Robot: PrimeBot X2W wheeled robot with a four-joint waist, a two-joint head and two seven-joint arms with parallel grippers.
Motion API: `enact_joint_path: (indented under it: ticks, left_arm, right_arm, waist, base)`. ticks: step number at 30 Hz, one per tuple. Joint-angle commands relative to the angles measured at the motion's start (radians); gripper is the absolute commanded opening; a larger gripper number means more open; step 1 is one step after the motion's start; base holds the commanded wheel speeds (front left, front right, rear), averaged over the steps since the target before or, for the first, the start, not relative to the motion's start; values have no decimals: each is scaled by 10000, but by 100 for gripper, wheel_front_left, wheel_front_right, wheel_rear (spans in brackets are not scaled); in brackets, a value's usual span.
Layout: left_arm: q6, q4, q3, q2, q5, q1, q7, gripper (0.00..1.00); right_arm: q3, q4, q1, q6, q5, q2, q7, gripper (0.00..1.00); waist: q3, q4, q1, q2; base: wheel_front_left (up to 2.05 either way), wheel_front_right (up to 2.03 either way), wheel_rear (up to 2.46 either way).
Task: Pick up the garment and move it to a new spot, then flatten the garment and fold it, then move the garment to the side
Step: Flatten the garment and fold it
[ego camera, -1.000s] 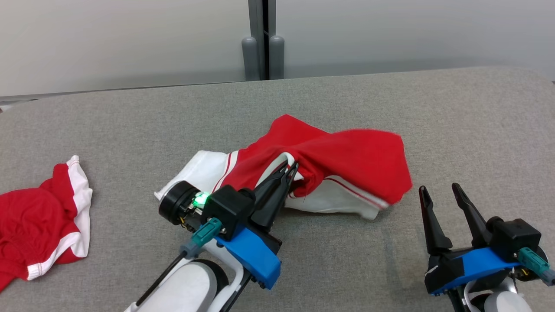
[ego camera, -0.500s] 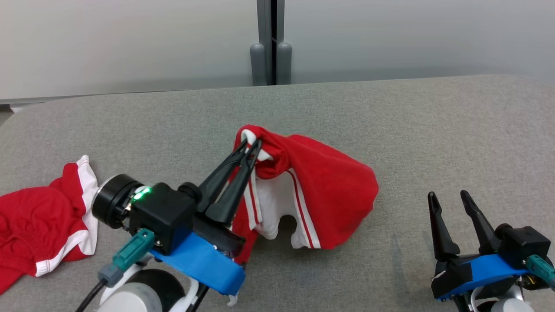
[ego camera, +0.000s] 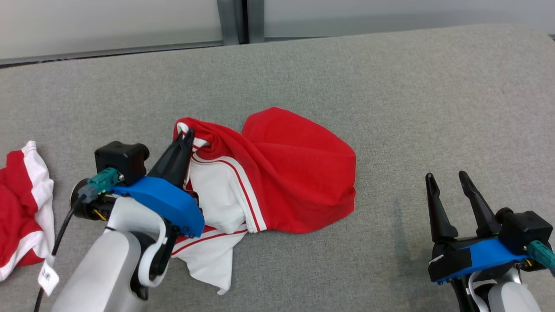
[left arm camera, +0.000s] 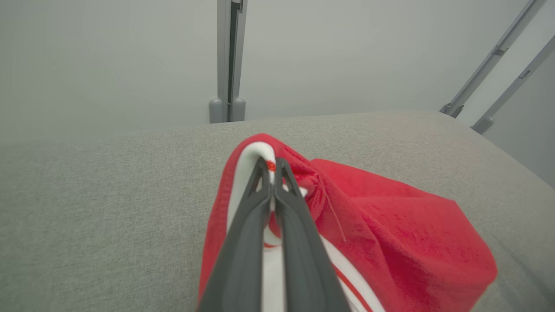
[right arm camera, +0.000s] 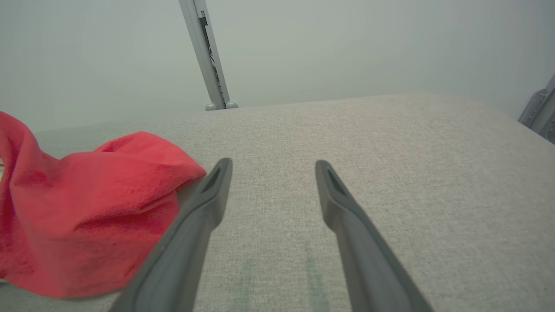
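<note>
The garment (ego camera: 286,173) is a red piece with white panels and red-and-white striped trim, lying crumpled on the grey table (ego camera: 390,95). My left gripper (ego camera: 187,135) is shut on its white-edged hem at the upper left of the heap. In the left wrist view the left gripper (left arm camera: 271,164) pinches that white edge, and the red garment (left arm camera: 390,234) drapes down to the right. My right gripper (ego camera: 445,178) stands open at the lower right, well clear of the cloth. The right wrist view has the right gripper (right arm camera: 273,167) with bare table between its fingers and the garment (right arm camera: 86,208) off to the left.
A second red-and-white garment (ego camera: 24,203) lies bunched at the table's left edge. A grey post (ego camera: 236,21) stands behind the table's far edge against a pale wall. Bare grey table stretches to the right and beyond the heap.
My left gripper has carried the held hem down and to the left, so the garment has dropped from hanging to lying on the table. The head camera tilted down. The right gripper stayed open.
</note>
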Motion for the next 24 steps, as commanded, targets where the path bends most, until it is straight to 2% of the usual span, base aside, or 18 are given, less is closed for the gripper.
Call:
enact_joint_path:
  ticks: [1,6,7,8,9,12,17,20,24]
  left_arm:
    - [-92,460,123,-94,-94,-355,-182,0]
    - [-470,2584,401,-396,-338,-1316,-886,0]
    - [-571,2959,399,-452,-378,-1462,-1032,7]
    - [-639,3316,420,-501,-371,-1586,-1233,94]
    - [-728,3615,406,-560,-346,-1690,-1446,100]
    - [-832,4335,381,-715,-201,-1701,-2267,100]
    - [-670,4819,313,-842,148,-1298,-3485,100]
    - [-410,4739,297,-764,501,-974,-4193,100]
    - [-33,4167,430,-621,936,-311,-4535,100]
  right_arm:
    - [18,-10,-188,2,32,-2,-53,100]
    - [76,51,-434,1,-27,-3,-153,100]
    - [83,79,-480,1,-53,-3,-170,100]
    - [97,99,-516,1,-87,-3,-177,100]
    - [104,114,-544,1,-91,-3,-177,100]
    - [132,144,-558,1,-187,-3,-167,100]
    - [177,140,-452,1,-330,-2,-142,100]
    - [234,63,-327,1,-442,-3,-44,100]
    - [259,-82,-192,1,-611,-3,145,100]
  waist:
    - [220,39,-2,0]
    - [635,-25,-2,0]
    - [654,-28,-2,0]
    - [657,-29,-2,0]
    - [646,-28,-2,0]
    - [482,-12,-2,0]
    - [111,82,-2,0]
    - [-197,175,-2,0]
    - [-622,343,-2,0]
  base:
    - [0,0,0]
    - [0,0,0]
    - [0,0,0]
    - [0,0,0]
    - [0,0,0]
    - [0,0,0]
    - [0,0,0]
    - [0,0,0]
    - [0,0,0]
